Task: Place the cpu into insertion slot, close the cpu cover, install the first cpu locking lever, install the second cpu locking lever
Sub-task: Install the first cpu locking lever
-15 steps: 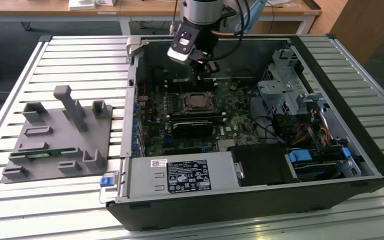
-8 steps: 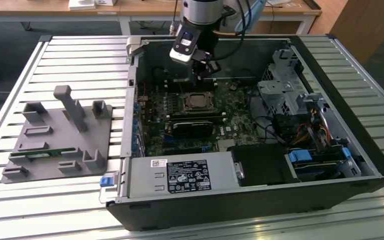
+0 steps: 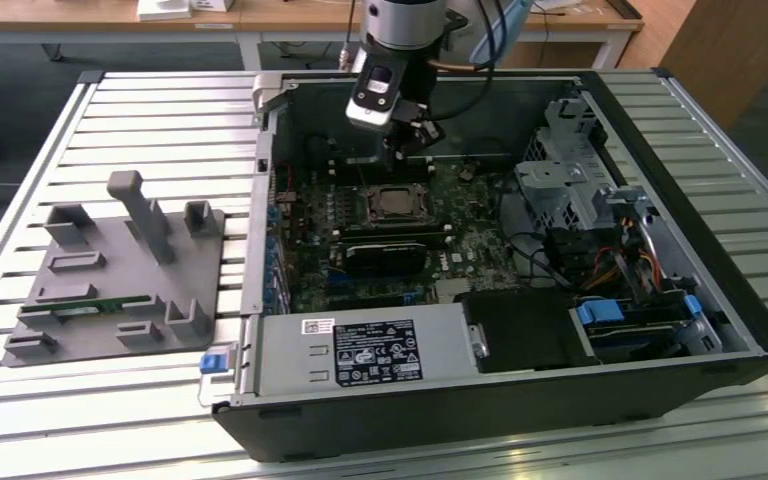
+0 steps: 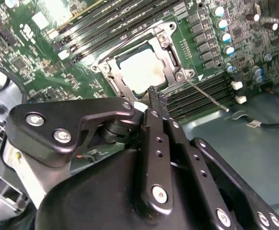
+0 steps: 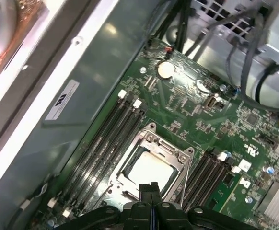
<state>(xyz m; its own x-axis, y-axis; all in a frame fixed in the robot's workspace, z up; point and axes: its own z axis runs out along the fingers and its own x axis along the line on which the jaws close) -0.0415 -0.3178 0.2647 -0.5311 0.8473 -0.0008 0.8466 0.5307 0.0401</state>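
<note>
The cpu (image 4: 142,72) lies flat in the insertion slot (image 5: 126,163). Its silvery top shows through the cut-out of the cpu cover (image 4: 170,52), which is folded down over it. The slot sits on the green board (image 5: 192,110) inside the computer case (image 3: 491,425), nearer the case's far wall than its near wall in the exterior view. Long black memory slots (image 5: 108,141) run along two opposite sides of the socket. From one corner of the cover a thin metal locking lever (image 4: 206,95) sticks out, slanting across the memory slots on that side.

My gripper (image 4: 156,97) hangs just over the edge of the socket, its two black fingers pressed together and empty. In both wrist views the tips overlap the rim of the cover; I cannot tell whether they touch the metal. In the exterior view my arm (image 3: 404,30) comes straight down into the case at the far side of the socket.

Further out, a power supply box (image 3: 357,352) sits against the case's near wall, and a drive cage (image 3: 564,185) with cables (image 3: 624,265) stands along the wall on the exterior view's right. The case lies open on a slatted bench (image 3: 157,120). A grey fixture (image 3: 117,280) with upright posts rests on the bench beside the case, toward the bench's edge on the exterior view's left.
</note>
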